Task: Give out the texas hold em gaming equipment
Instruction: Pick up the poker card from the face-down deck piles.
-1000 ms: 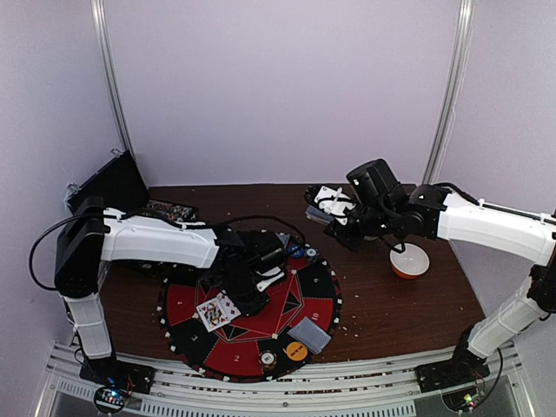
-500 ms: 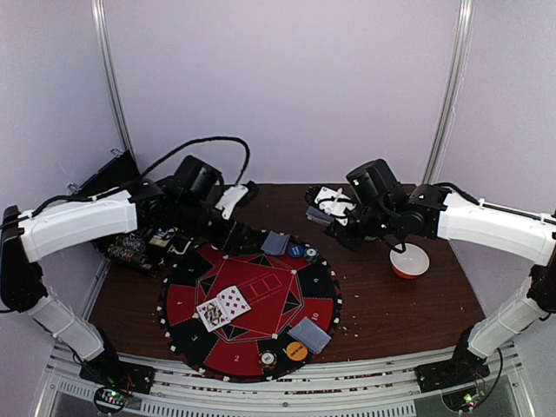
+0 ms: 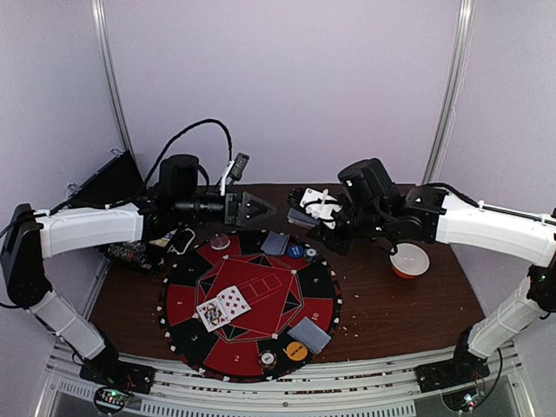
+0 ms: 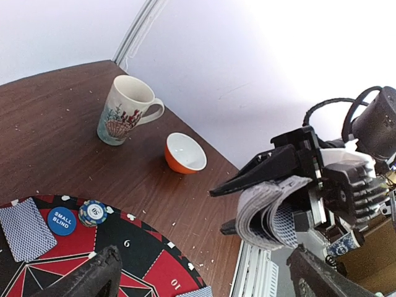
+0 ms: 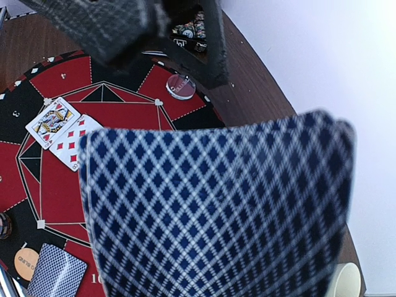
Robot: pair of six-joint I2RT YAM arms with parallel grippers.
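Left gripper [image 3: 268,209] swings up off the mat [image 3: 178,304], fingers spread, empty; right gripper [image 3: 306,208] pinches the card deck [image 4: 263,207].

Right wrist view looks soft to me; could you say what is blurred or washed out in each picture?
Right wrist view: the card deck fills the frame, out of focus, while the mat behind is sharper. Left wrist view: the wall is blown out white, the gripper fingers are dark and soft, the mug and bowl are crisp. Top external view: evenly lit, no glare.
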